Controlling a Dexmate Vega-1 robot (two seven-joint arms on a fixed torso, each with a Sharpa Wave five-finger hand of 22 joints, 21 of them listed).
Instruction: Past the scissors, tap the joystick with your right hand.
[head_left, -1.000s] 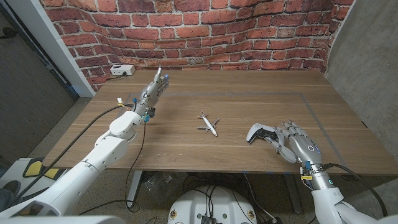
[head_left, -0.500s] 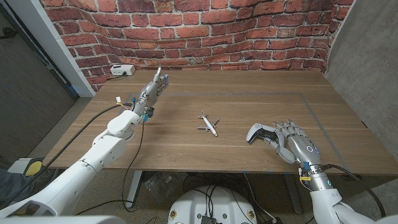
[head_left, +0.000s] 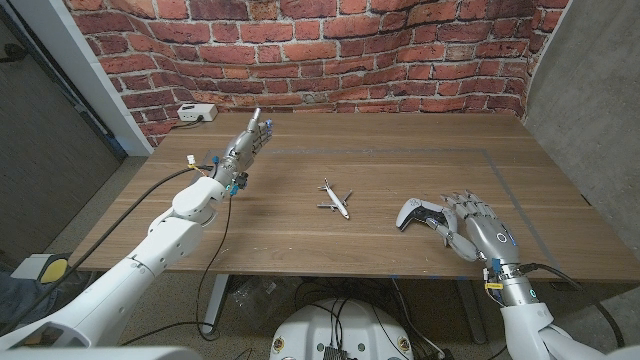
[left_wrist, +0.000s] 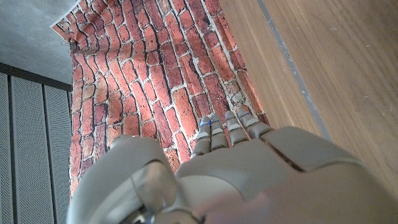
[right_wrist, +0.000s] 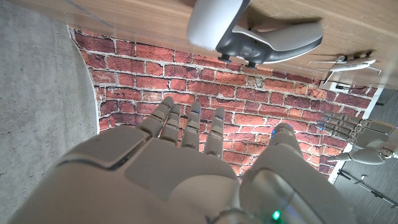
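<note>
Since a second ago the right hand (head_left: 478, 233), fingers apart and empty, has barely shifted and stays just beside the white joystick (head_left: 418, 213) on the tabletop (head_left: 400, 160), so the tap looks still undone.

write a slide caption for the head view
Right hand beside a white game controller on the wooden table, small toy plane mid-table.

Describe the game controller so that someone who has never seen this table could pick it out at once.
On the wooden table before the brick wall, look toward the near edge on the robot's right side. The controller lies there, right beside the fingers of the right hand. It is white, rounded and two-handled with dark trim, unlike the thin toy airplane at the table's middle.
</note>
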